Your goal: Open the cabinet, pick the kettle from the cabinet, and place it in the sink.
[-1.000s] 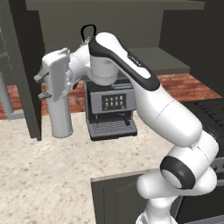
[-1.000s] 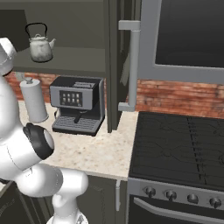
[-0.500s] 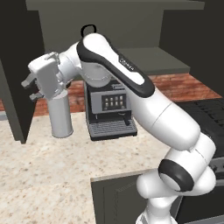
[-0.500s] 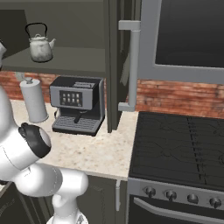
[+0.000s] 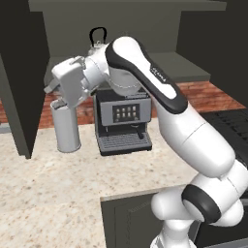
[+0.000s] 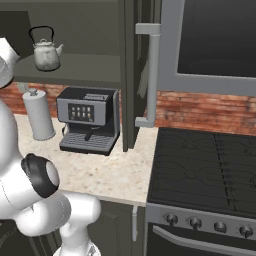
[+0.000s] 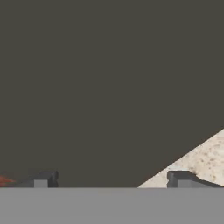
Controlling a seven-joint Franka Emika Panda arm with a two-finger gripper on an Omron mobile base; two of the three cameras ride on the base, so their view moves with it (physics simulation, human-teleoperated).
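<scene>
Now that the dark grey-green cabinet door [image 5: 22,87] has swung wider at the counter's left end, your gripper [image 5: 52,89] hangs open and empty; the silvery-green kettle [image 6: 46,53] sits on the shelf's left, ready to reach.
</scene>
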